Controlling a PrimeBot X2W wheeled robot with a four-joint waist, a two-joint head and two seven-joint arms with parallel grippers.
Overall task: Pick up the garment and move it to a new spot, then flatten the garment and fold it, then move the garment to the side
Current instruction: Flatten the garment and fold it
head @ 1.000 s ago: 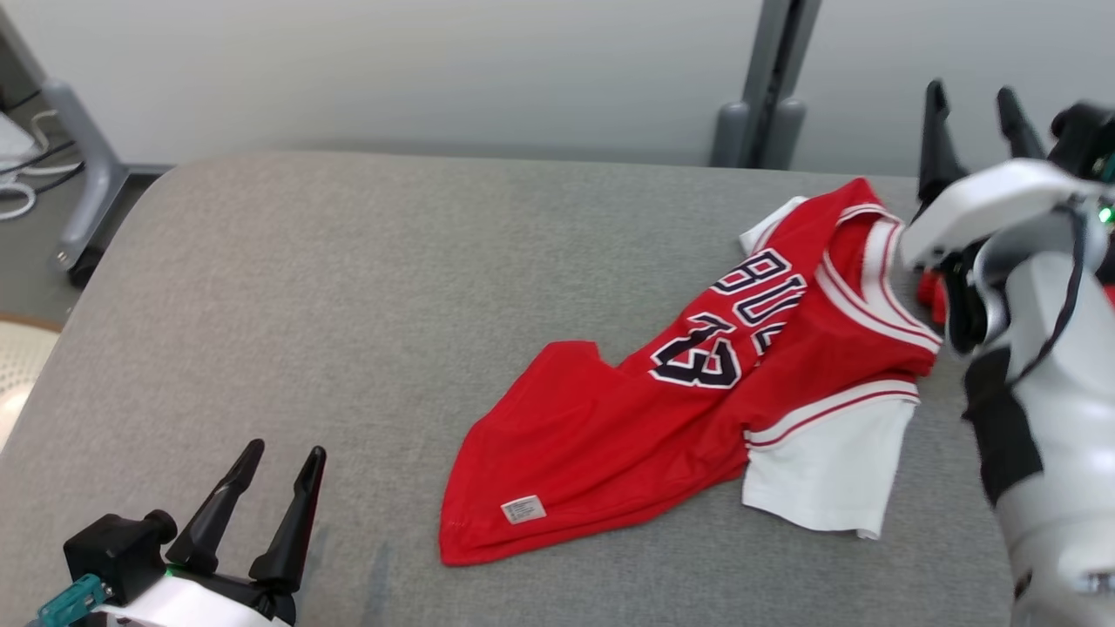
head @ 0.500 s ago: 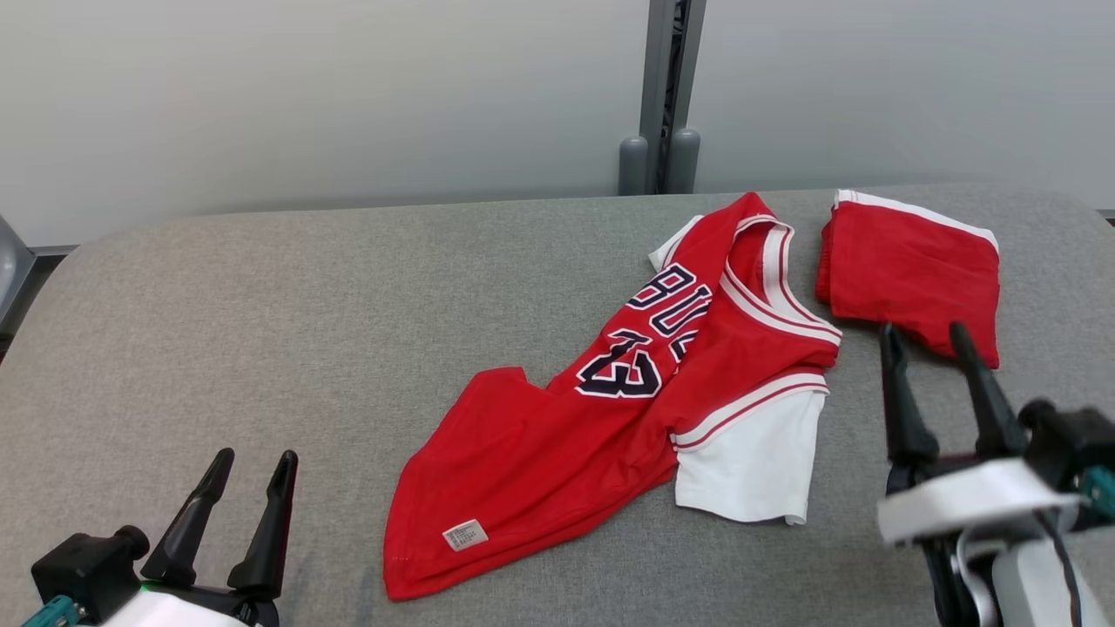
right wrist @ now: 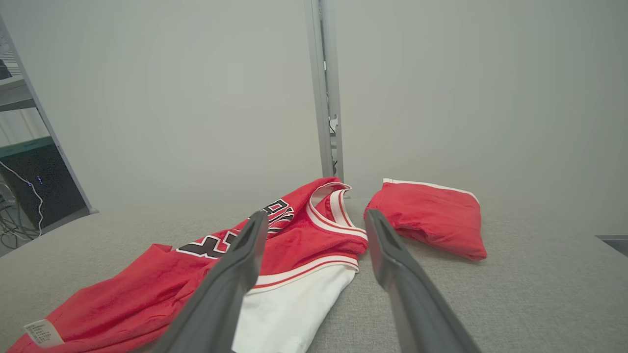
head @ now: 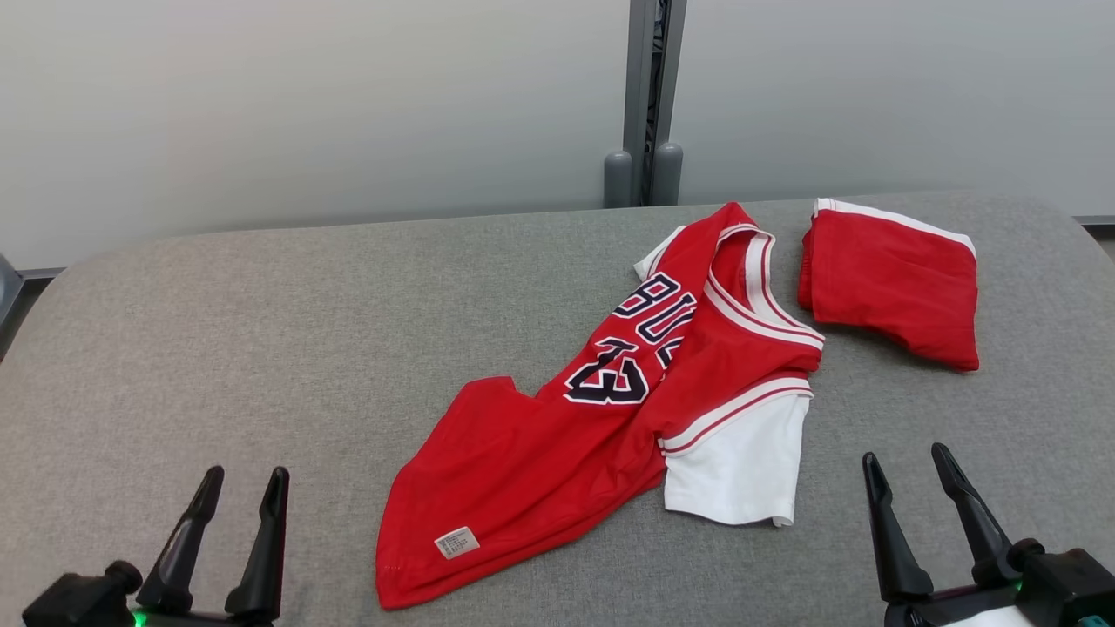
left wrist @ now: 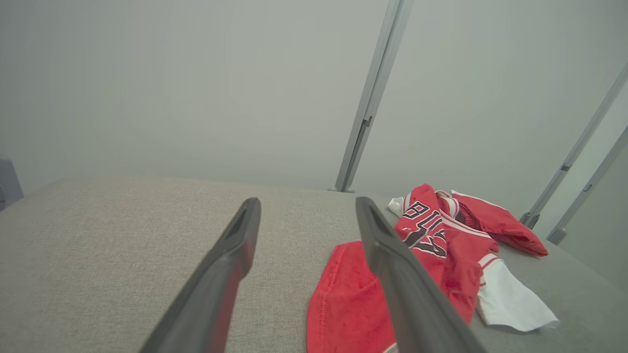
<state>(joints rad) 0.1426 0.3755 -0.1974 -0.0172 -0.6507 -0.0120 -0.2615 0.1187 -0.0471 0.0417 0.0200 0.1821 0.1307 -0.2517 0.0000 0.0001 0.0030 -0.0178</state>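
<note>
Head view: a rumpled red jersey (head: 540, 444) sprawls mid-table (head: 261, 331), with a folded red garment (head: 888, 292) at two o'clock. The left gripper (head: 246, 475) at seven and the right gripper (head: 904, 455) at five gape wide, both empty. Left wrist view: jersey at four o'clock. Right wrist view: jersey at seven.

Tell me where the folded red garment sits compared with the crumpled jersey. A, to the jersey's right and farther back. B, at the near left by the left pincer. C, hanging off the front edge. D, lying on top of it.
A: in the head view the folded red garment lies flat on the grey surface, to the right of the jersey and nearer the far edge.
</note>
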